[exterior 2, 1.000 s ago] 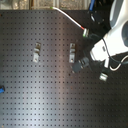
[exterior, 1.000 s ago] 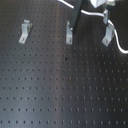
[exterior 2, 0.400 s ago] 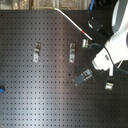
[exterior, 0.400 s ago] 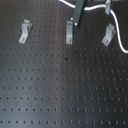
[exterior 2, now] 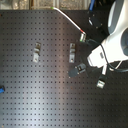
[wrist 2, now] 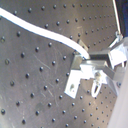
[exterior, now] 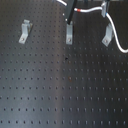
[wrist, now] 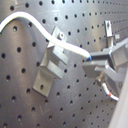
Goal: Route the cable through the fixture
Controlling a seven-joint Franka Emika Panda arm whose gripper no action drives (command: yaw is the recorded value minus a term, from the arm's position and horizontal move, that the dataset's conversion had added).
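The white cable (exterior 2: 67, 19) runs from the board's far edge down to its short red band (exterior 2: 81, 36) in the second exterior view. In the first exterior view it curves past the right fixture (exterior: 106, 35), where the cable (exterior: 116, 41) shows white. My gripper (exterior: 70, 18) hangs just above the middle fixture (exterior: 69, 34), shut on the cable. In the first wrist view the cable (wrist: 47, 31) passes over the fixture's (wrist: 50, 67) top and ends between my fingers (wrist: 100, 59). The second wrist view shows the same cable (wrist 2: 45, 30), fixture (wrist 2: 75, 79) and gripper (wrist 2: 86, 62).
A third fixture (exterior: 24, 31) stands at the first exterior view's left on the black perforated board (exterior: 60, 90). The white arm body (exterior 2: 114, 42) fills the second exterior view's right. A small blue object (exterior 2: 2, 90) sits at the second exterior view's left edge.
My gripper has moved with the cable from near the right fixture toward the first exterior view's left, and now sits over the middle fixture, higher than before.
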